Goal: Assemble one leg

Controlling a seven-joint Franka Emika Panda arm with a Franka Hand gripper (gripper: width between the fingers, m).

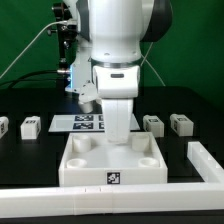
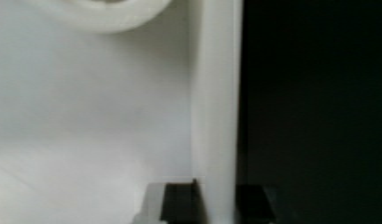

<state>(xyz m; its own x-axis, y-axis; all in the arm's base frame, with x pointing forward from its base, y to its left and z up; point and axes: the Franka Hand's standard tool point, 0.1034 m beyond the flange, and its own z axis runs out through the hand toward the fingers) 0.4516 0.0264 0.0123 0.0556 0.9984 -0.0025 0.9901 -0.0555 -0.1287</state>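
Several small white tagged legs lie on the black table in the exterior view, two at its left (image 1: 30, 126) and two at its right (image 1: 152, 124); none is held. The large white panel (image 1: 110, 160) with round corner sockets lies at the front centre. My gripper (image 1: 118, 133) is down at the panel's far rim. In the wrist view the dark fingers (image 2: 181, 205) stand on either side of the panel's upright rim wall (image 2: 214, 100) and press against it, so my gripper (image 2: 218, 205) is shut on the rim. One socket (image 2: 108, 10) shows beside it. No leg shows in the wrist view.
The marker board (image 1: 80, 123) lies flat behind the panel, partly hidden by the arm. A long white L-shaped bar runs along the front (image 1: 60, 200) and up the exterior view's right (image 1: 205, 160). Cables and a stand are at the back.
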